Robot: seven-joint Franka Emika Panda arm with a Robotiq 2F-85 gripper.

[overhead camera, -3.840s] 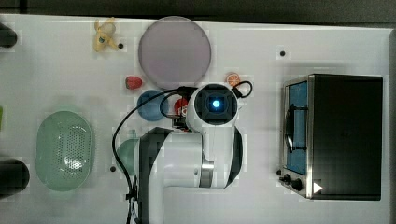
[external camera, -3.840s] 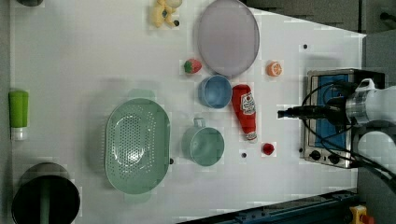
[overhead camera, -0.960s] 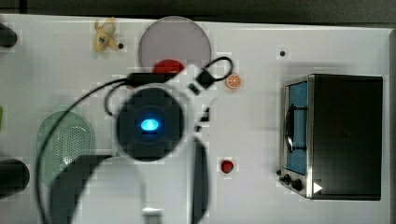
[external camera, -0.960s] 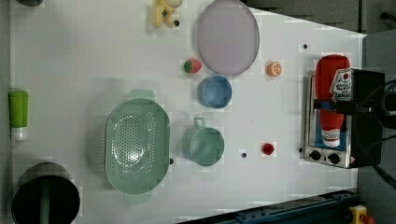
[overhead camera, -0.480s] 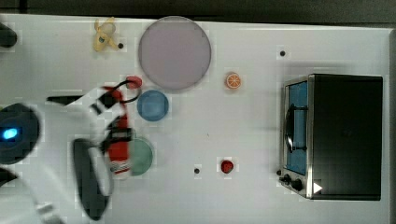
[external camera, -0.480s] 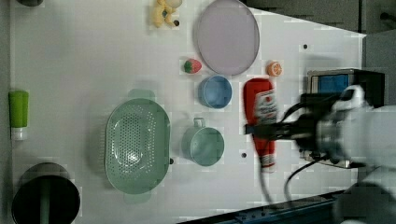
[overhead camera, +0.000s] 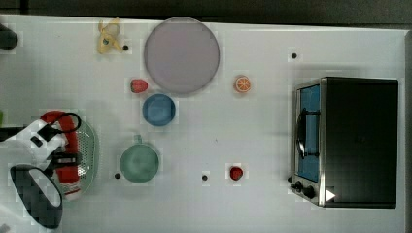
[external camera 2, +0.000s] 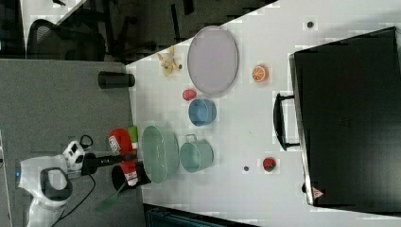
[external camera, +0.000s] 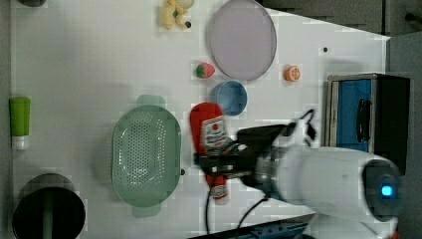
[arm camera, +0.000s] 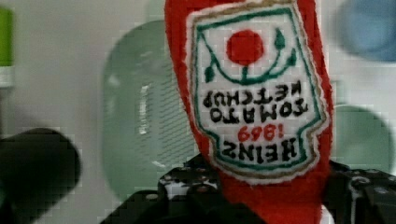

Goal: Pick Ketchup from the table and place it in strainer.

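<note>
- Where the wrist view faces the Ketchup (arm camera: 252, 107), its label reads "HEINZ TOMATO KETCHUP 1869".
- Gripper (external camera: 219, 167) clenches the Ketchup, just beside the strainer (external camera: 144, 157) in the left view.
- Top view places it over the strainer's rim.

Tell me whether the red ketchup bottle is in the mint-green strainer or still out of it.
Out. The red ketchup bottle hangs clamped in the gripper, lying level beside the pale mint-green perforated strainer in the left view; the basket is empty.
</note>
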